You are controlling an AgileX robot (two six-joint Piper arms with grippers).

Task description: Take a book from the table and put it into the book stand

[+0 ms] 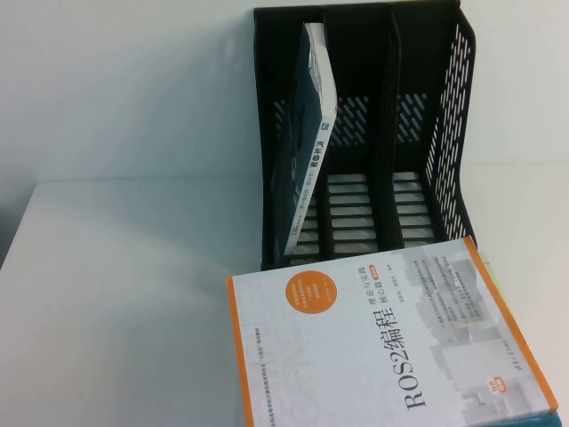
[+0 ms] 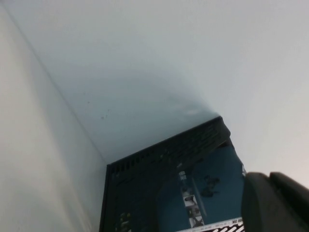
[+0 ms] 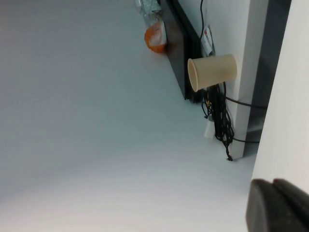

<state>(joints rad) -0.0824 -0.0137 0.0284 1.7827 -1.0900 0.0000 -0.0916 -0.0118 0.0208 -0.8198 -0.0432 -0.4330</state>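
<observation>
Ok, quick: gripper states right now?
Left gripper, facing the black plastic book stand: shut, hold not visible.
Right gripper, aimed away from the stand: shut.

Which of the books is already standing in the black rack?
The teal-covered book, leaning in the leftmost slot of the book stand. The orange-bordered ROS2 book is still in front of it, outside the rack.

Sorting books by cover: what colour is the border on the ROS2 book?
Orange, around a white-grey cover, on the book; it shows best in the high view.
</observation>
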